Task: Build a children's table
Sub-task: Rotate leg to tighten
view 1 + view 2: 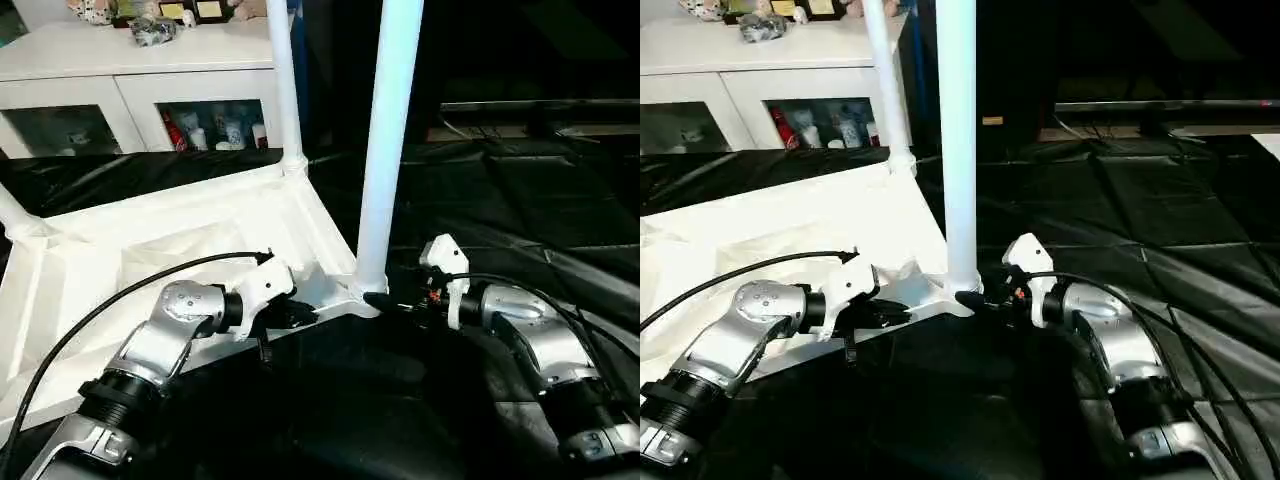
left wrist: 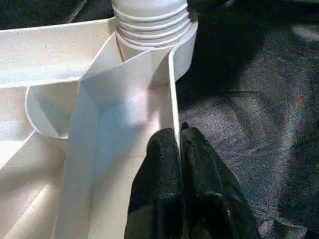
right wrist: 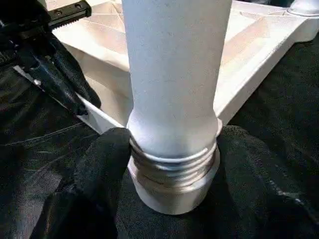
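White table top point(image 1: 180, 250) lies upside down on black sheeting point(image 1: 520, 210), ribbed underside facing up, taking up the left half of the head views, its near corner between the two grippers. Near leg point(image 1: 388, 140) stands upright in the near corner socket point(image 3: 174, 191), threads at its base still showing above the socket rim in the right wrist view. Second leg point(image 1: 284, 80) stands upright in the far corner socket, and the stub of a third leg point(image 1: 12, 215) shows at the left edge of the left eye view, tilted out of frame. Left gripper point(image 1: 300, 315) reaches in from the left arm, its two black fingers point(image 2: 164, 164) pinched shut on the thin rim wall of the table top just beside the near corner, one finger on each side of the wall in the left wrist view. Right gripper point(image 3: 172, 164) comes in from the right side at socket height, black fingers point(image 3: 102, 164) spread on either side of the threaded base of the near leg, pads touching it, so it is clamped around the leg base. Black cable point(image 1: 120, 290) loops over the left forearm. Behind the table top stands a white cabinet point(image 1: 130, 90) with glass doors, bottles visible inside, small items on its top. Dark background to the right with a low shelf edge
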